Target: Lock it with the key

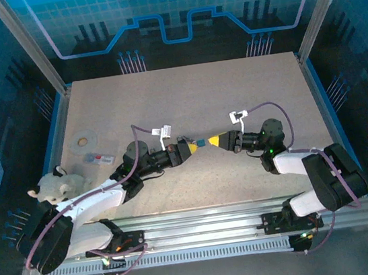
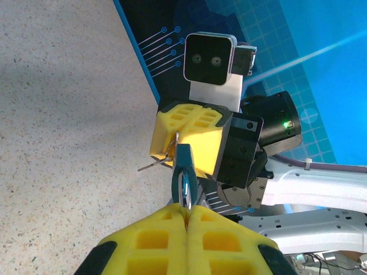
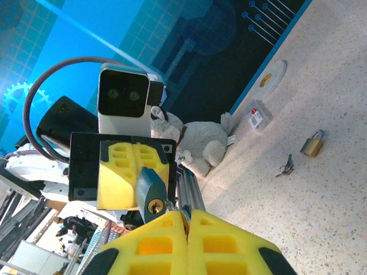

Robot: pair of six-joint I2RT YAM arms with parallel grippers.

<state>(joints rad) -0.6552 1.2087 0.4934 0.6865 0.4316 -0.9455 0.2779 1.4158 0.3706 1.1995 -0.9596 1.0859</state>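
Right wrist: one teal padlock [image 3: 150, 192], one brass padlock [image 3: 312, 144], one key bunch [image 3: 285, 166].

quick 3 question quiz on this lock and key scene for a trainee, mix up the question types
1. True or false: the left hand holds the teal padlock.
2. Which lies loose on the table? A: brass padlock. B: screwdriver. C: cup.
3. Fill in: the plush toy sits on the ___ arm's side of the table.
Key: 1 true; 2 A; 3 left.
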